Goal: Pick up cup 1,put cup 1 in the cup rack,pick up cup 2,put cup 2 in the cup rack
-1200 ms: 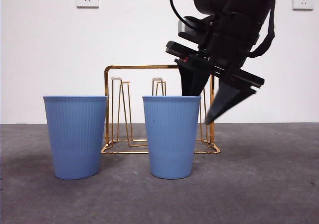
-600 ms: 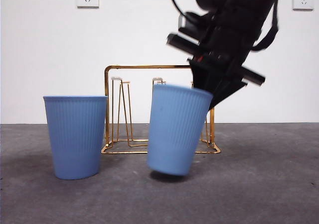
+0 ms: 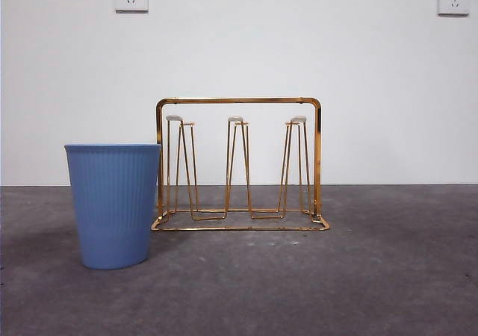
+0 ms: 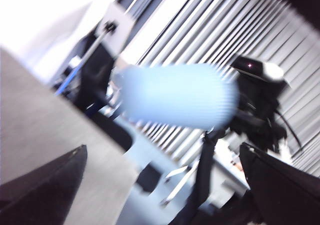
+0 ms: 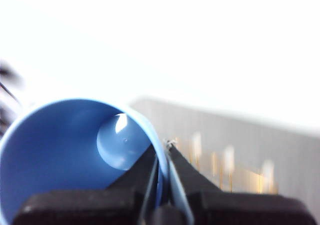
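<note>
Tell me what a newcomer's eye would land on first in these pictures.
First, the blue cup clamped by its rim in the right gripper, lifted out of the front view. Next, the gold cup rack standing with bare prongs mid-table, and the other blue cup upright in front of its left end.

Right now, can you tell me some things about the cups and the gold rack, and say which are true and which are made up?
1. One blue cup stands on the table in the front view. True.
2. A cup hangs on the cup rack. False: its prongs are all bare.
3. The right pincer grips a blue cup's rim. True.
4. The left pincer holds a cup. False: its jaws are apart, with nothing between them.
5. The standing cup lies on its side. False: it is upright.
</note>
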Robot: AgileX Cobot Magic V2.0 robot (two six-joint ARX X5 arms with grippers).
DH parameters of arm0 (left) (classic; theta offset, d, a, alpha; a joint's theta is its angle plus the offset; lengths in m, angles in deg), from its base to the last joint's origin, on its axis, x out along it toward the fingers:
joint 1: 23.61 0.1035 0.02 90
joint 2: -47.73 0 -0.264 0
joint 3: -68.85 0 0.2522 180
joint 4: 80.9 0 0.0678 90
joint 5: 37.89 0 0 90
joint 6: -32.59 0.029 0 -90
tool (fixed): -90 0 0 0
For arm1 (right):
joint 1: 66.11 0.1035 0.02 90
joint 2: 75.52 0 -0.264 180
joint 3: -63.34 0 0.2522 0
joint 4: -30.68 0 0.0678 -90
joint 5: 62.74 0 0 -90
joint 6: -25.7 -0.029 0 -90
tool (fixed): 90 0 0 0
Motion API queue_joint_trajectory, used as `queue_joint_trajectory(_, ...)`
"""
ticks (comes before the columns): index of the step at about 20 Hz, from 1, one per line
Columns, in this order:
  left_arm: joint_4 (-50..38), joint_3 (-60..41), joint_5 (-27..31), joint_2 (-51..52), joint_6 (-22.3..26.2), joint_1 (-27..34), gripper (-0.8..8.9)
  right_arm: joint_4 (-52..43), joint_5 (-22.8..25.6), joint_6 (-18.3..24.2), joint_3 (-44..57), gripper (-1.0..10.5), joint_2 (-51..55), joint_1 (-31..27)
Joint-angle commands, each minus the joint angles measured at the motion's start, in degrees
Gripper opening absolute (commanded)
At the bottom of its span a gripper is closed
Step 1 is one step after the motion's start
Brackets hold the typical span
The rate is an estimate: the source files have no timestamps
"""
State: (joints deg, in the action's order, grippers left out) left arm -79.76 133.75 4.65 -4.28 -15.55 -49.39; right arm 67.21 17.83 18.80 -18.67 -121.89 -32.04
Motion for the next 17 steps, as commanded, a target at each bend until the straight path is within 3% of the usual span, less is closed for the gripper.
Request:
queue_joint_trajectory(1,-9.7,0.09,5.38,-3.82,-6.38,-5.25,6.29,-4.94,0.07,-0.63,-0.02,-0.2,1.6,0.04)
queue_joint_trajectory(8,-32.7,0.09,18.16,-13.77,-13.49,-15.15,6.28,-10.56,0.02,-0.68,-0.02,-0.2,1.05,0.07)
queue_joint_trajectory(17,-41.31,0.13,26.6,-19.39,-14.75,-18.32,6.28,-13.22,-0.48,-1.53,-0.02,-0.2,-2.08,0.11)
